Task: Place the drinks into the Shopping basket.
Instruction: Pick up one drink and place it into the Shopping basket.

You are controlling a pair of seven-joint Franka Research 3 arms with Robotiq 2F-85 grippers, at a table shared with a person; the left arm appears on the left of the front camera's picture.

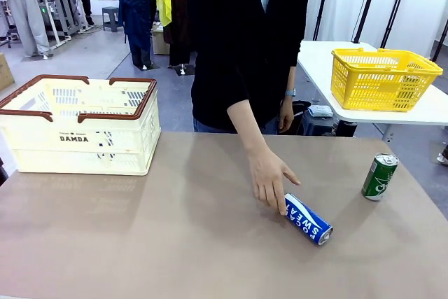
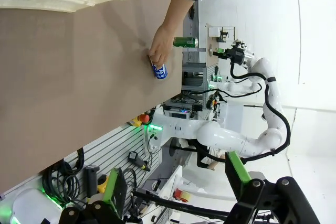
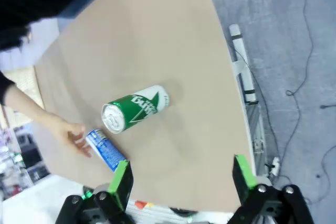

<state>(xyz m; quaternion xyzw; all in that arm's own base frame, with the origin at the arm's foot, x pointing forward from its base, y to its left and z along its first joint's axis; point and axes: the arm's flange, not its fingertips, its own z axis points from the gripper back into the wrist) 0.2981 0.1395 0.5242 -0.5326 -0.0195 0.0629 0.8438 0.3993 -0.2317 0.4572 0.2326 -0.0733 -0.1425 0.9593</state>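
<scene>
Front, basket: we're seeing the basket (image 1: 80, 146) sitting at the left of the table (image 1: 175, 243), with both drinks out on the tabletop, well apart from it.
Front, blue can: the blue can (image 1: 308, 218) is lying on its side right of centre, and the person's hand (image 1: 271, 176) is resting fingertips on its end.
Front, green can: the green can (image 1: 380, 176) is standing upright near the table's right edge, apart from the blue one.
Left wrist, gripper: we're looking along the left gripper (image 2: 176, 179), fingers spread wide, pinching nothing, well apart from both cans.
Right wrist, gripper: the right gripper (image 3: 182, 177) is hanging over the table, also spread and empty, looking down on the green can with the blue one and the hand off to one side.
Risk, hand: we're judging a reach for the blue can unsafe while the hand is touching it.
Risk, roll: the blue can, being on its side, is likely to roll away if a finger nudges it.
Risk, edge: a clumsy approach could be tipping the green can off the right edge.
Risk, carry: the basket is far across, so a weak pinch could be dropping a can.
</scene>
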